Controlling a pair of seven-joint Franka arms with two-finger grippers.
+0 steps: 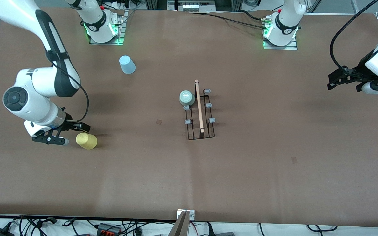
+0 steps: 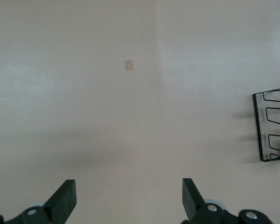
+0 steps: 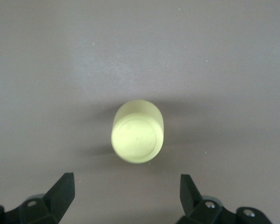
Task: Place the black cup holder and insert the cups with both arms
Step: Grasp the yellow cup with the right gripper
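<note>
The black cup holder [image 1: 200, 111] with its wooden rod handle stands in the middle of the table. A pale green cup [image 1: 187, 97] sits upside down on its peg farthest from the front camera, on the right arm's side. The yellow cup [image 1: 86, 141] stands upside down toward the right arm's end. My right gripper [image 1: 72, 133] is open, low, just beside the yellow cup [image 3: 137, 132], not touching it. The light blue cup [image 1: 127, 64] stands upside down near the right arm's base. My left gripper [image 1: 344, 86] is open and empty at the left arm's end; its view shows the holder's end [image 2: 272, 123].
Small tape marks lie on the brown table [image 1: 241, 170]: one [image 1: 158, 121] between the yellow cup and the holder, one [image 1: 294, 160] nearer the front camera. Cables run along the table's front edge.
</note>
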